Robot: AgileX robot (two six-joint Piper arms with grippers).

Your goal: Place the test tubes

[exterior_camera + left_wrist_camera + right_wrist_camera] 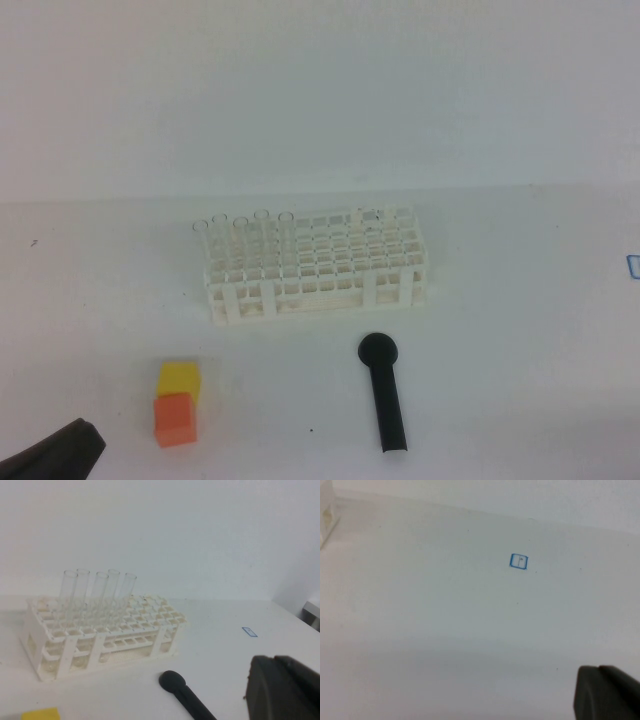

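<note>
Seems between steps, five test tubes (99,592) racked, left gripper (50,455) near-left, right gripper (607,692) off right, claw states untellable; calls for locating another tube.

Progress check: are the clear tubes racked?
In: five clear glass test tubes stand upright in the white plastic rack. Left gripper near-left; right gripper over white table.

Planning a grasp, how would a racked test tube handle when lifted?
The test tube looks clear, thin-walled: probably fragile, slippery. Round, so likely rolls if laid down. Left end effector sits at near-left; right end effector is off to the right.
</note>
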